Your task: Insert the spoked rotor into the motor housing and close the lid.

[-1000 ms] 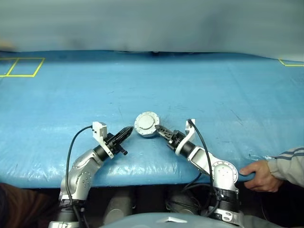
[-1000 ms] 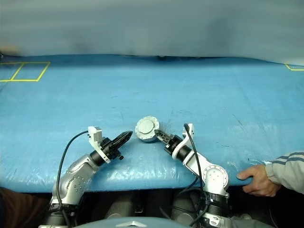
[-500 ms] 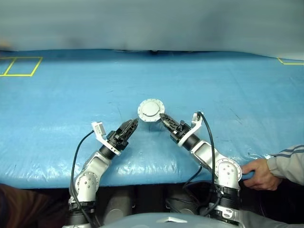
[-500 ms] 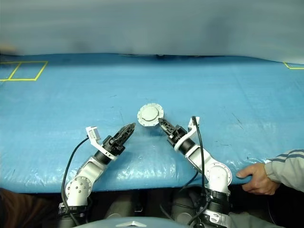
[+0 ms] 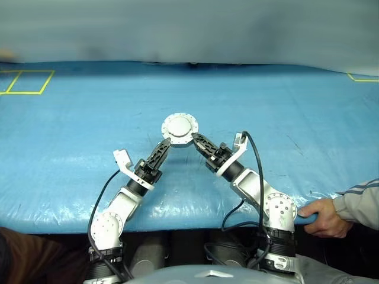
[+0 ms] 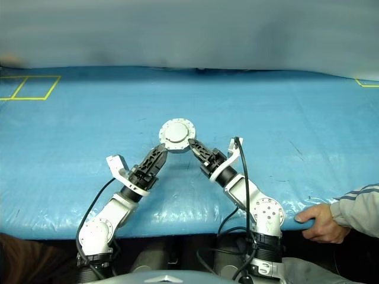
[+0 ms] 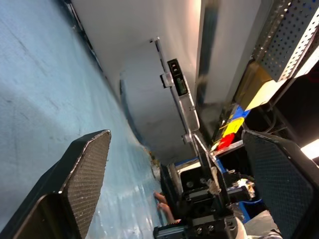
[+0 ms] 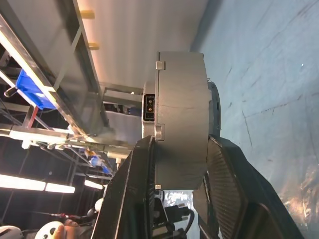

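Near: person's hand grips table edge at 4 o'clock.

Right gripper clamps assembled motor housing by its flat faces, raised off blue table, lid facing up toward head camera; probably presenting closed unit.

Left gripper at housing's 7 o'clock, jaws spread wide, empty.

Right wrist view adds grey side wall with connector; spoked rotor hidden, presumably inside.

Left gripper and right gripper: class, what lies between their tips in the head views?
The closed silver motor housing lies between them. The right gripper clamps it; the left gripper sits at its other side, fingers spread.
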